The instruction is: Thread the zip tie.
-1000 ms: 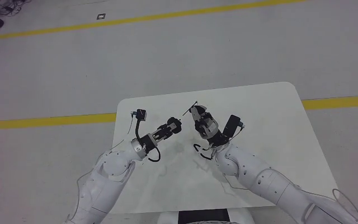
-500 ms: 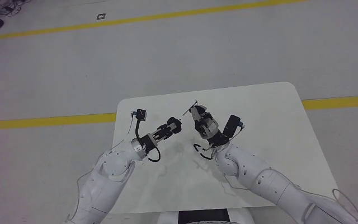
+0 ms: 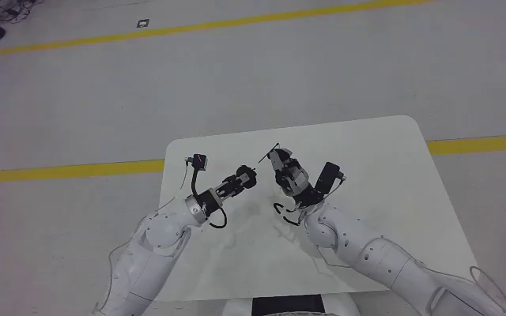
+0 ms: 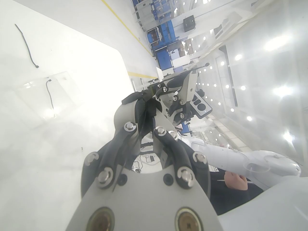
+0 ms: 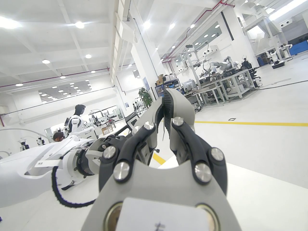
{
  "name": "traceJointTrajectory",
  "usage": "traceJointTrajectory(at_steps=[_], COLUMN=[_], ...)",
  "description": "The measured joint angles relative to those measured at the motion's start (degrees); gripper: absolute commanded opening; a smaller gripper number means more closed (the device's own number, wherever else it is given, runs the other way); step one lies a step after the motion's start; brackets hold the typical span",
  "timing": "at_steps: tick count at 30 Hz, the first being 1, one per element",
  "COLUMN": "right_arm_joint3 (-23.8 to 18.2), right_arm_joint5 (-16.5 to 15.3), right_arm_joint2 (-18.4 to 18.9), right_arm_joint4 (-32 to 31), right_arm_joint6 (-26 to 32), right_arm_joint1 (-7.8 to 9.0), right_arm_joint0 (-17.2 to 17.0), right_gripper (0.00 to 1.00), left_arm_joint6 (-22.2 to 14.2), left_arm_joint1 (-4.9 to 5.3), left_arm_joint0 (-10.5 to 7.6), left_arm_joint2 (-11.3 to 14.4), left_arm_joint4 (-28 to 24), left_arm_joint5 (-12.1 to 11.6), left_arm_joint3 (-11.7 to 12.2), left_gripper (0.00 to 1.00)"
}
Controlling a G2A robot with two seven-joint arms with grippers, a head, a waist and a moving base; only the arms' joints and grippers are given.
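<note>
Now, from above, the left hand [image 3: 251, 174] and right hand [image 3: 277, 159] hover close together over the table [image 3: 379, 158], with the zip tie [image 3: 269, 150] poking out of the right. Left wrist: fingers pinched together, contents unclear, and loose ties [image 4: 26, 45] on the table. Right wrist: fingers clamped on the zip tie.

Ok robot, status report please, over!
Right hand shut on thin black plastic zip tie. Left hand shut, close by, grip unclear. Two spare black ties on white table, out of the way.
</note>
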Motion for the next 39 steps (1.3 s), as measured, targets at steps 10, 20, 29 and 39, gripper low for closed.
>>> traceJointTrajectory(at_steps=[10, 20, 29, 39], right_arm_joint3=[-3.16, -2.74, 1.24, 2.36], right_arm_joint5=[4.55, 9.1, 9.02, 9.05], right_arm_joint2=[2.66, 2.98, 2.0, 2.44], right_arm_joint4=[-2.55, -1.31, -0.98, -2.45], right_arm_joint6=[-1.28, -0.94, -0.81, -1.91], right_arm_joint1=[-0.68, -3.3, -6.53, -7.62], right_arm_joint0=[-5.61, -6.79, -4.22, -4.0], right_gripper=[0.0, 0.0, 0.0, 0.0], left_arm_joint6=[0.0, 0.0, 0.0, 0.0], left_arm_joint1=[0.0, 0.0, 0.0, 0.0], left_arm_joint0=[0.0, 0.0, 0.0, 0.0], left_arm_joint2=[0.0, 0.0, 0.0, 0.0], left_arm_joint4=[0.0, 0.0, 0.0, 0.0], left_arm_joint5=[0.0, 0.0, 0.0, 0.0], left_arm_joint3=[0.0, 0.0, 0.0, 0.0], left_gripper=[0.0, 0.0, 0.0, 0.0])
